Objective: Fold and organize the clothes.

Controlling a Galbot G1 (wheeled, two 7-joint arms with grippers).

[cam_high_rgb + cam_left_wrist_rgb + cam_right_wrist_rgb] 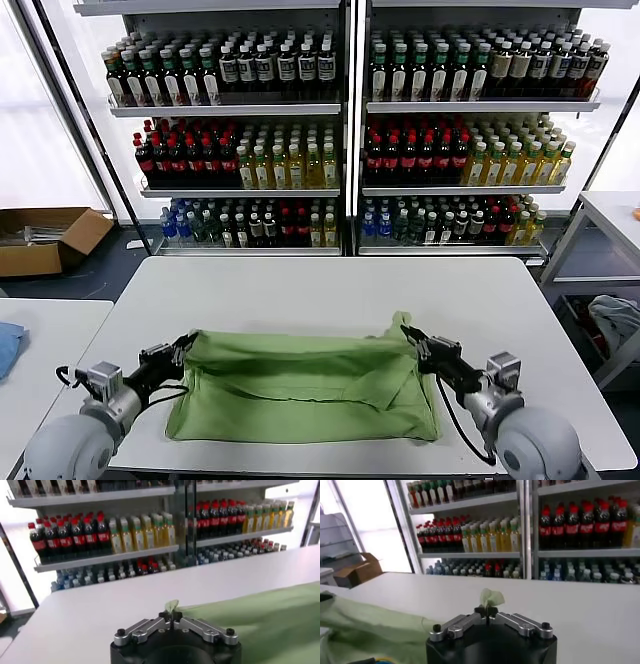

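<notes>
Soft green polo shirt [305, 390] partly folded, far corners pinched by left gripper [187, 347] and right gripper [412, 340] fingers

Soft matt cloth shirt [300, 390]

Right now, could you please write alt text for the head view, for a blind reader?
Both grippers pinch a light green shirt on a white table: left gripper and right gripper hold its far corners. Bottle shelves stand behind.
</notes>
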